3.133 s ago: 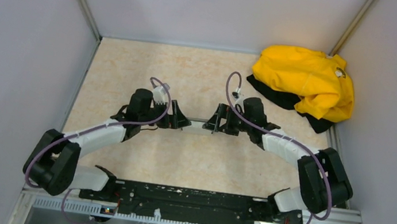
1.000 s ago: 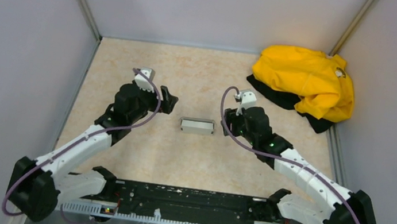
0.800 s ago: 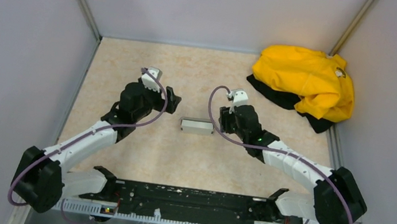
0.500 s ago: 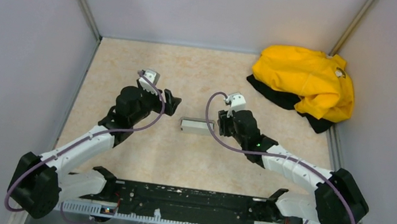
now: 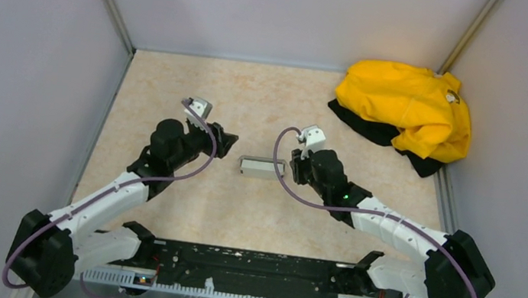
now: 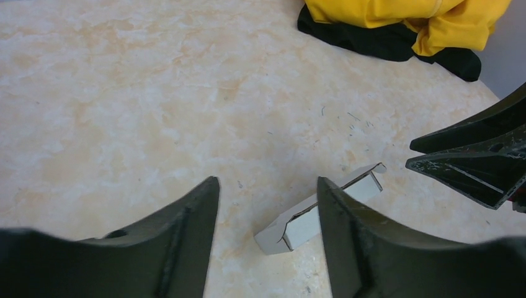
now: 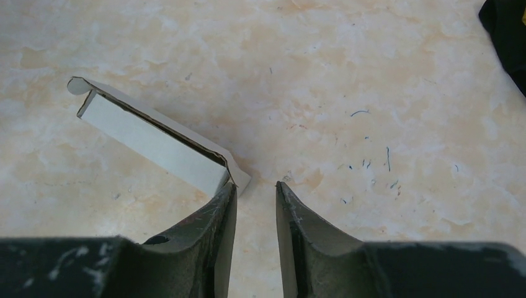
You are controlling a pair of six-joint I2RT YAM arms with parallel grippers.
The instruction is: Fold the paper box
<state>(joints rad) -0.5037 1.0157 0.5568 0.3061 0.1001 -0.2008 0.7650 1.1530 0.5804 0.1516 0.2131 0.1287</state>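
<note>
Grey-white paper box (image 5: 262,167) lies between open left fingers (image 6: 186,242) and narrowly parted right fingers (image 7: 217,236)

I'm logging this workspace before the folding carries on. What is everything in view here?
paper box: one, pale grey-white, lying mid-table between the two arms' tips
yellow garment: one, yellow, bunched in the far right corner
black cloth: one, black, under the yellow garment, showing at its near edge
table: one, beige marbled, with pale grey walls around it
mounting bar: one, black, along the near edge
left arm: one, white and black; left jaws open, just short of the box's left end
right arm: one, white and black; right jaws narrowly apart at the box's right end, nothing between them
</note>
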